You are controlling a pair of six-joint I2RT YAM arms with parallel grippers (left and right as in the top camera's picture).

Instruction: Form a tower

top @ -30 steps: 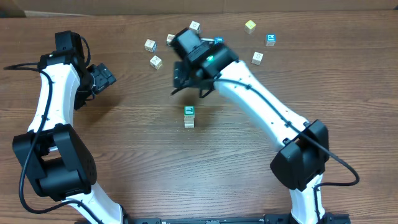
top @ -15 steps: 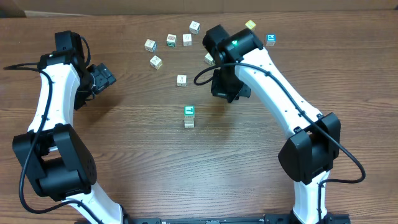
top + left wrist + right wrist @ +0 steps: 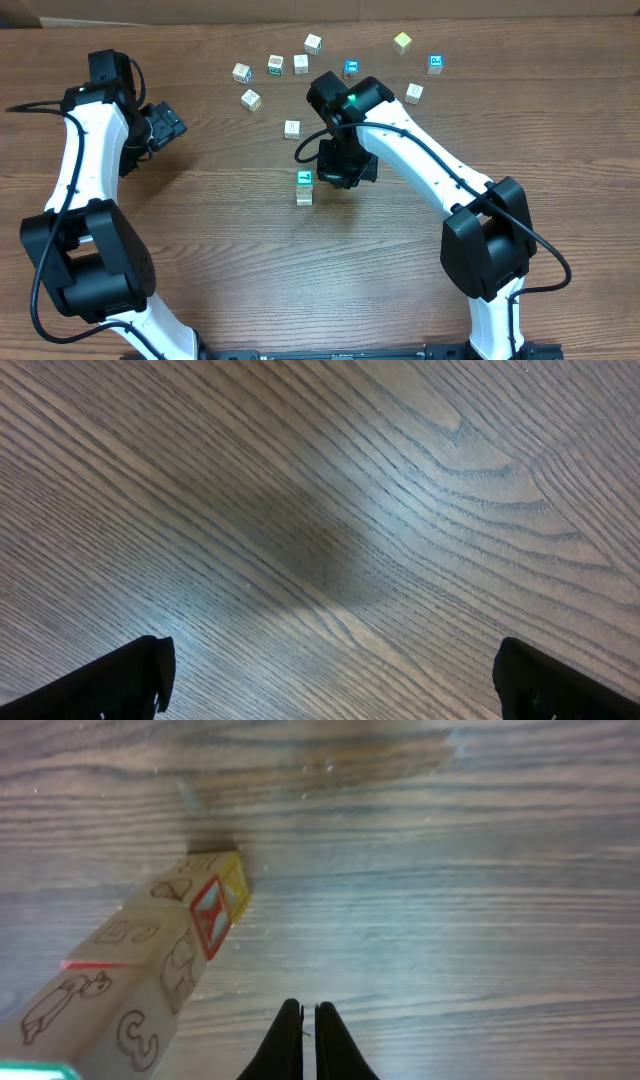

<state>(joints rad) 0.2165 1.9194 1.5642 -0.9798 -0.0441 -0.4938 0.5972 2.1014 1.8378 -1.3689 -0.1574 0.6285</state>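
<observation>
Observed from the table's front edge; clock directions are read on the overhead view, twelve o'clock at the far edge.

Left side: the left gripper point(image 3: 163, 128) hangs over bare table point(image 3: 330, 510), well apart from all cubes. Its jaws stand wide, each tip at an opposite edge of its wrist view. It holds nothing and touches nothing.

Centre: the tower point(image 3: 305, 188) stands near mid-table, one cube wide, with a teal-green face on top. Its long axis is upright. In the right wrist view it leans out of the lower left corner, which looks like an effect of the viewing angle, not a real tilt. The cube count is not clear.

Right of centre: the right gripper point(image 3: 308, 1025) sits just beside the tower, so the tower lies at about nine o'clock from it. The jaws are pressed fully together with nothing between them. Contact with the tower cannot be confirmed, and the wrist view shows bare wood ahead of the fingertips.

Far edge: loose cubes lie scattered at about twelve o'clock from the tower, the nearest cube point(image 3: 292, 129) between the tower and the rest.

Assessment: the right arm is much the nearer. To add height it must open its fingers and fetch a loose cube. Any sideways drift toward nine o'clock risks toppling the tower.
</observation>
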